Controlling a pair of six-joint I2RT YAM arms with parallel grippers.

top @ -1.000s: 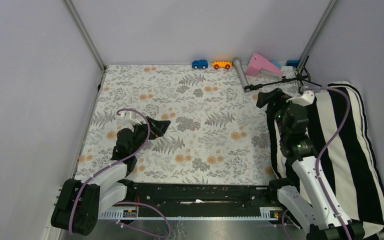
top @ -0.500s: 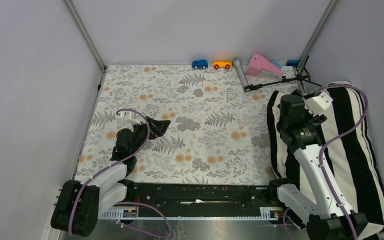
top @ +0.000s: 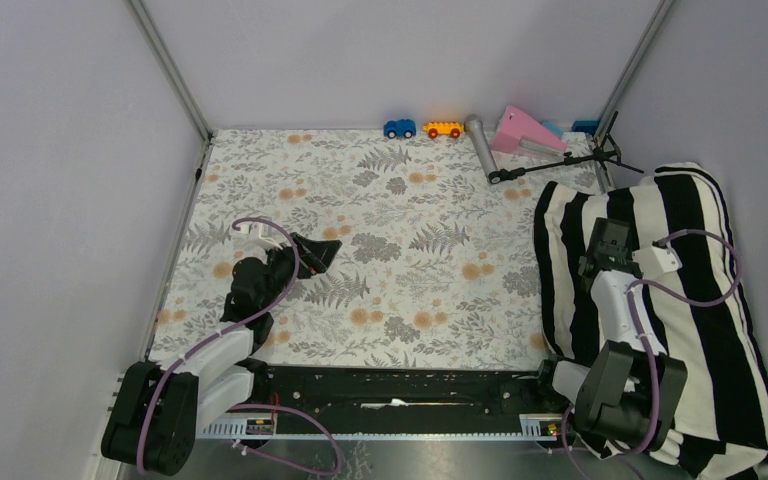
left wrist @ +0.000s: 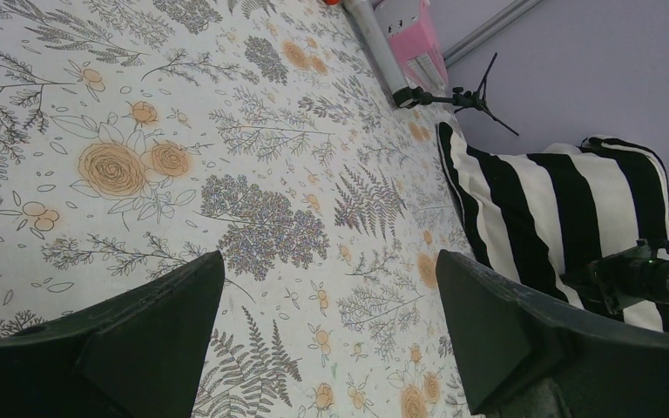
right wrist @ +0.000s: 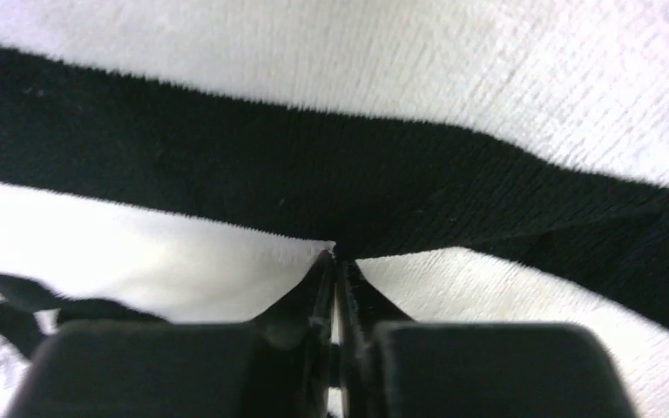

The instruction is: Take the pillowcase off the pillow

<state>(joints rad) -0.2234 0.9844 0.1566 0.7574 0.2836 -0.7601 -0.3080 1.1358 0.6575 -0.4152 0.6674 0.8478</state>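
Plainly, your right gripper is pinched closed on a small pucker of the pillowcase.

The pillowcase lies along the right edge of the table, beside the floral cloth. The pillow is wholly hidden inside it, and no opening shows. Expect the cover to be light, limp and a little stretchy: it will probably tent and slide over the filling, and so thin a pinch may slip. The bulky pillow will likely drag along. A deeper fold, or the hem at an open end, should hold better. Your left gripper sits wide open at the near left, well apart, holding nothing.
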